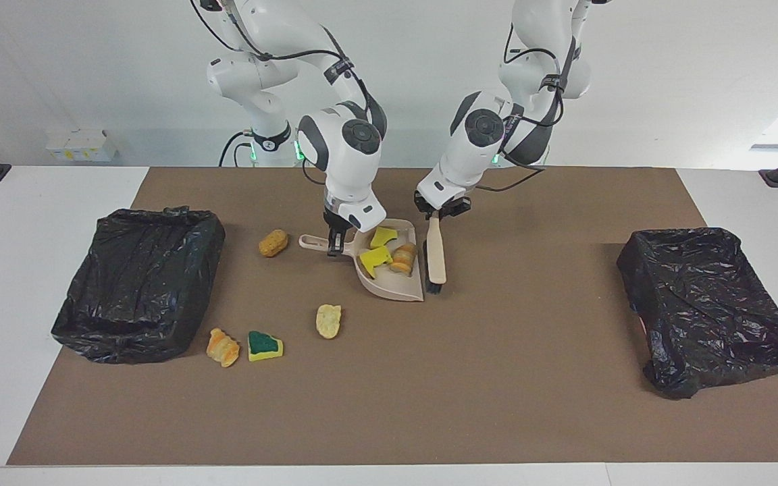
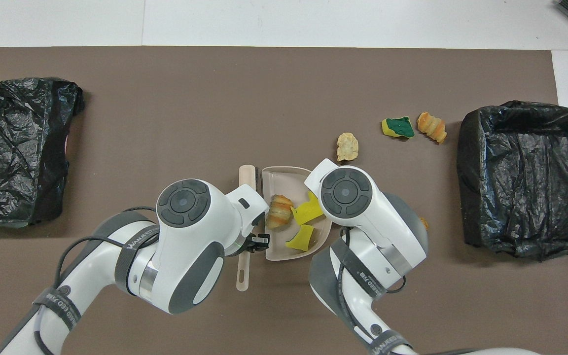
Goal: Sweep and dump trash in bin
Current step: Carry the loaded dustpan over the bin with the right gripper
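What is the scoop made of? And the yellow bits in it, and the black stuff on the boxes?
The dustpan looks like hard plastic: smooth, matte beige, one moulded piece. The yellow chunks look like sponge foam: soft, dull, torn edges. The bin liners look like thin plastic film: shiny and crinkled. The brush may be beige plastic or pale wood, with dark bristles.

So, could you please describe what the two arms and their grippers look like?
Both arms are glossy white with rounded shells, dark grey joint bands and round grey caps. Black cables loop along them, and green lights glow at their bases. Grey bands carry white lettering. The left gripper and right gripper are small, black and two-fingered.
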`<state>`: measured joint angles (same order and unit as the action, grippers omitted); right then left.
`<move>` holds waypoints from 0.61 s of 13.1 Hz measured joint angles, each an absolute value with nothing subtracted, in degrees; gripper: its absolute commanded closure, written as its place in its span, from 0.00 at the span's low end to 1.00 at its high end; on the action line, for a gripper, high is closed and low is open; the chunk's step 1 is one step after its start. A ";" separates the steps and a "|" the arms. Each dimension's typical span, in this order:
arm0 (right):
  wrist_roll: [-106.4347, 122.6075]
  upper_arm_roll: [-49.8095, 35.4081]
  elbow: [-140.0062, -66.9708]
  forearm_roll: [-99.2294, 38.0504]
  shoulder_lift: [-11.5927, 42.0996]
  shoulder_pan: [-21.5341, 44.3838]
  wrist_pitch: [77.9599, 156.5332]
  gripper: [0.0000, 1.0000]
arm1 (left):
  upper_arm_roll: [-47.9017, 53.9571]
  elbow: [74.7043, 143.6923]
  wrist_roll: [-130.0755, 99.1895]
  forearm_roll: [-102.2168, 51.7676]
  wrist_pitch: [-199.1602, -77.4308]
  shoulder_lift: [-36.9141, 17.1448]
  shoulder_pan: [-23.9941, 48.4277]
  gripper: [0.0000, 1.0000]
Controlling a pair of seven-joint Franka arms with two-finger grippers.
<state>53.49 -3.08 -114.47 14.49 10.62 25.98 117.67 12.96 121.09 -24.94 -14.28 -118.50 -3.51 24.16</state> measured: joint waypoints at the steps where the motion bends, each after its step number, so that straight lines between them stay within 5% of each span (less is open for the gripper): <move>1: 53.41 -3.02 -114.31 14.10 10.49 25.69 117.67 1.00 | 12.92 121.09 -26.02 -13.49 -117.33 -2.97 24.15 1.00; 8: 65.79 -2.76 -109.88 8.96 5.35 17.57 110.96 1.00 | 13.91 129.32 -37.85 -11.40 -114.01 4.75 29.91 1.00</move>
<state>65.79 -2.76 -109.88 8.96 5.35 17.57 110.96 13.91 129.32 -37.85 -11.40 -114.01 4.75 29.91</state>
